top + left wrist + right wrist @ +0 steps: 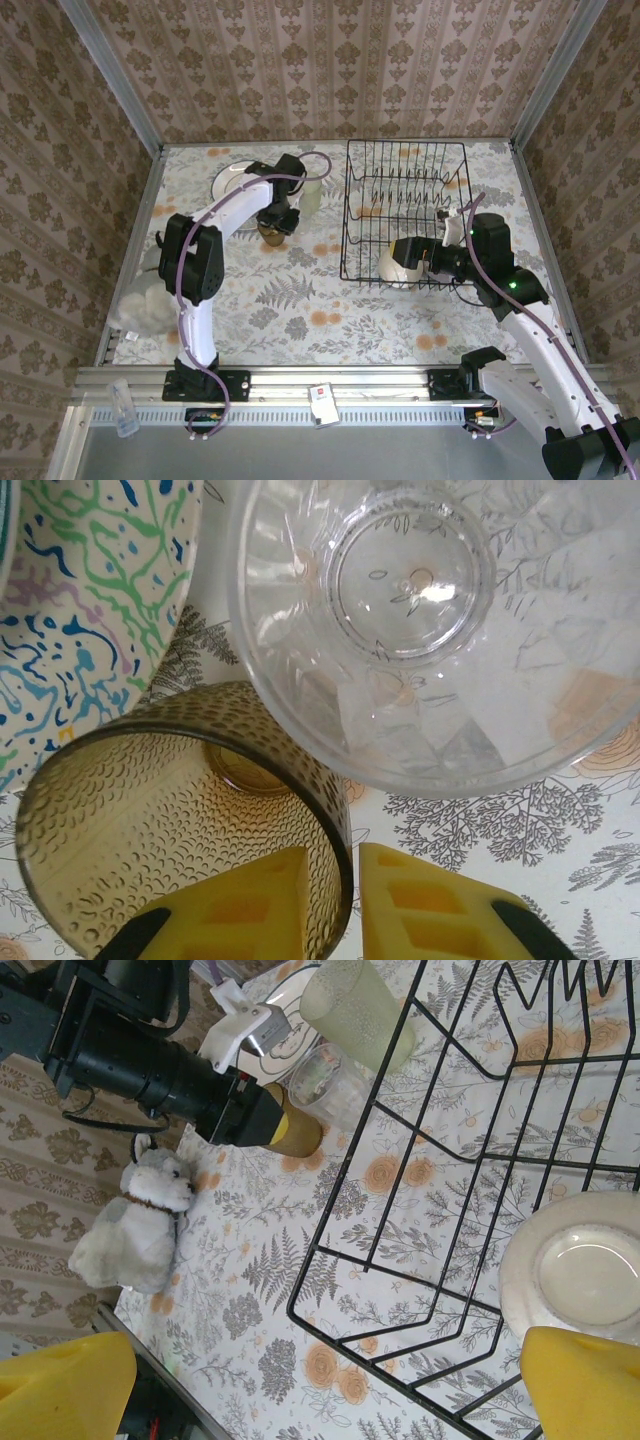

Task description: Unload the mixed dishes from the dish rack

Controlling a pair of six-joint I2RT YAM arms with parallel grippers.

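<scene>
Left gripper (335, 865) is narrow, its fingers straddling the wall of the dimpled amber glass cup (150, 810) beside a clear tumbler (420, 630). Can't tell if it's actually pinching. Over in the black wire dish rack (349, 200), the round cream bowl (585, 1270) sits at the middle of the near edge, just ahead of the wide-open right gripper (330, 1360) and off-centre toward one finger. So that arm's nearer.

— Home kitchen?
— Staged, rather: a lab booth. Patterned wallpaper panels (330, 70) across the top of the frame, held in aluminium framing (112, 75) at upper left; floral tablecloth (300, 300) at centre; arms (195, 300) bolted to a rail (330, 378) along the bottom.
</scene>
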